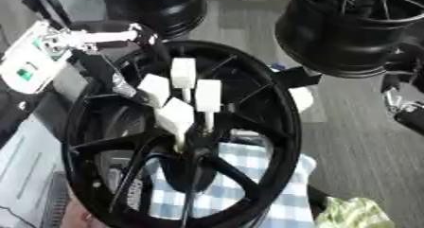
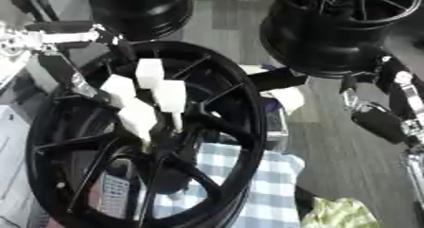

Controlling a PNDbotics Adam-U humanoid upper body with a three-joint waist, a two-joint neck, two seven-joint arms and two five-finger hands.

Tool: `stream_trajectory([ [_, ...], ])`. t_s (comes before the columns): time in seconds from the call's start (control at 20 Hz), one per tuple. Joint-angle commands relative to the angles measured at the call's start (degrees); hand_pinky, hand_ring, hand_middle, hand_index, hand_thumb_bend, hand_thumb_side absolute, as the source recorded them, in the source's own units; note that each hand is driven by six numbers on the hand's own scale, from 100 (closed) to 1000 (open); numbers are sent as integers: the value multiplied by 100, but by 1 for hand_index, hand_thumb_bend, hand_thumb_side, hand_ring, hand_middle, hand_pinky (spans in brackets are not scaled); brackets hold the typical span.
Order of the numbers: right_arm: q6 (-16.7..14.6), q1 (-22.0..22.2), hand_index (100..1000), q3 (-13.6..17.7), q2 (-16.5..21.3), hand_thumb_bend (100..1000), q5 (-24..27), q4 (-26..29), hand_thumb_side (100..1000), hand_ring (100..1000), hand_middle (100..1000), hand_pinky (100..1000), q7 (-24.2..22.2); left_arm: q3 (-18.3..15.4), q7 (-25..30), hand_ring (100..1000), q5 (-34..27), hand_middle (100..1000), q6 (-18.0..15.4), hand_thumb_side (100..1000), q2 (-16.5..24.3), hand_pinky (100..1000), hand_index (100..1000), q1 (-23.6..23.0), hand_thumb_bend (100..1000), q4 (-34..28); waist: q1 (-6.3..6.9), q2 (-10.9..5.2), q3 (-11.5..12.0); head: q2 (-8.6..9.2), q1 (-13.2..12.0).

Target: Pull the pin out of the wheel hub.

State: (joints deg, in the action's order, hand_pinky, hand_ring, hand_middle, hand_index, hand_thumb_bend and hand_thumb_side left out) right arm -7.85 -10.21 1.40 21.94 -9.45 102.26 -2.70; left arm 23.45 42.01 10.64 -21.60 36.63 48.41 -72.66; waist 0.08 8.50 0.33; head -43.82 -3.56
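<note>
Left arm: enters from the upper left, silver and black, reaching down over the wheel.
Left hand: dark fingers over the wheel, tips at the left of the white pin heads. They seem to be beside the leftmost pin head, though the contact is blurred.
Pins: four, with white block heads on pale stems, standing round the hub to the right of the fingertips.
Wheel: large black rim with thin spokes, lying askew and filling the middle of the view; a dark hub sits under the pins.
Cloth: blue-and-white check, seen through the spokes and past the lower right of the rim.
Other wheels: two black rims farther off, one top centre, one top right.
Right hand: black and silver, at the right edge of the right eye view, well apart from the wheel; I cannot tell how its fingers stand.
</note>
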Motion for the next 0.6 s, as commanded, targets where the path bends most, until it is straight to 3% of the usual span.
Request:
stream_trajectory([
  [0.05, -19, -43, 921, 44, 73, 100, 30, 49, 294, 797, 769, 752, 4, -5, 822, 679, 16, 690, -731, 400, 71, 745, 790, 88, 629, -28, 4, -65, -5, -29, -5],
  [0.6, -24, -39, 921, 51, 64, 100, 28, 46, 294, 797, 769, 752, 1, 4, 913, 653, 87, 664, -747, 359, 84, 728, 774, 21, 615, 0, -5, -68, -4, -29, -2],
])
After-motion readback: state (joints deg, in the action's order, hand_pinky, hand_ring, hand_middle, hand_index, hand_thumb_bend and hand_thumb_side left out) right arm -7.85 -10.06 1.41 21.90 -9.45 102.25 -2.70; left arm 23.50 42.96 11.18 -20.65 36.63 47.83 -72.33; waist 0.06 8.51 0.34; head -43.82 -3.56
